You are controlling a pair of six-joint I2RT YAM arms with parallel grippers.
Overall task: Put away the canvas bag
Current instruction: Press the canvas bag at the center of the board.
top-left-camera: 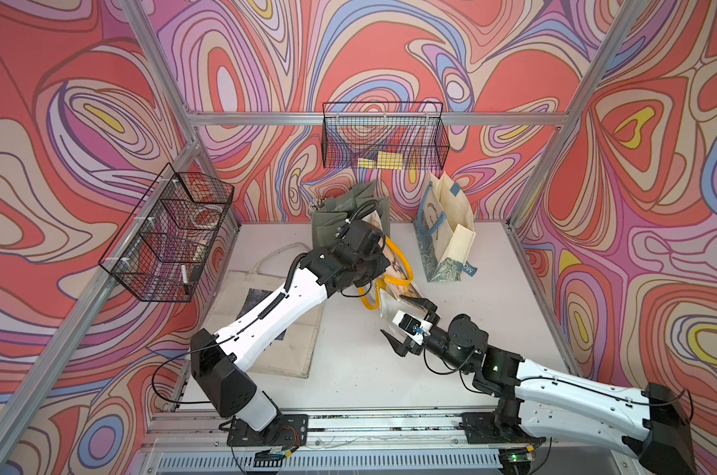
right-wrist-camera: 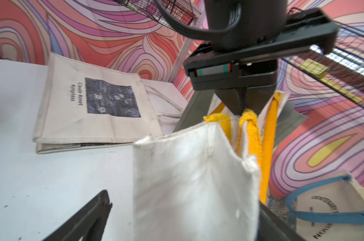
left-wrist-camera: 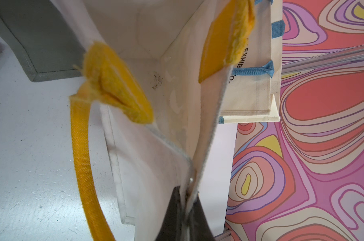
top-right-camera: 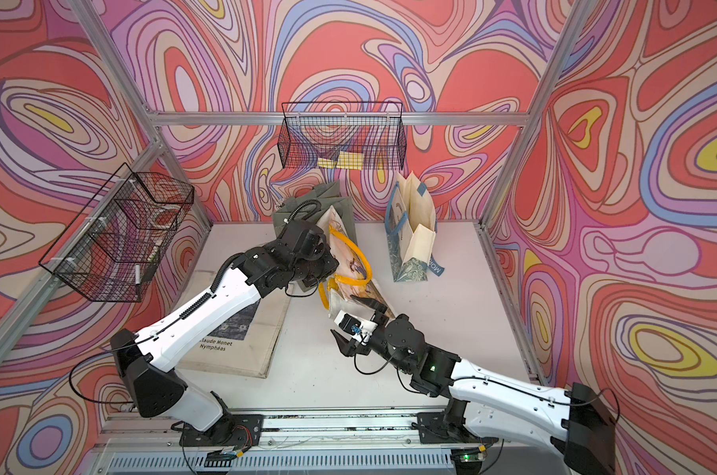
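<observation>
Canvas bag (right-wrist-camera: 193, 183), yellow-handled, hanging over table (top-left-camera: 492, 288) centre, rim clamped in left gripper (right-wrist-camera: 242, 109); right gripper (top-left-camera: 402, 316) spread wide astride its side; likely soft, light, floppy, best held at seamed rim

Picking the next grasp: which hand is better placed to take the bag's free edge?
Right. The right hand is open, with the bag's white edge between its jaws; the left hand is shut on the opposite rim.
</observation>
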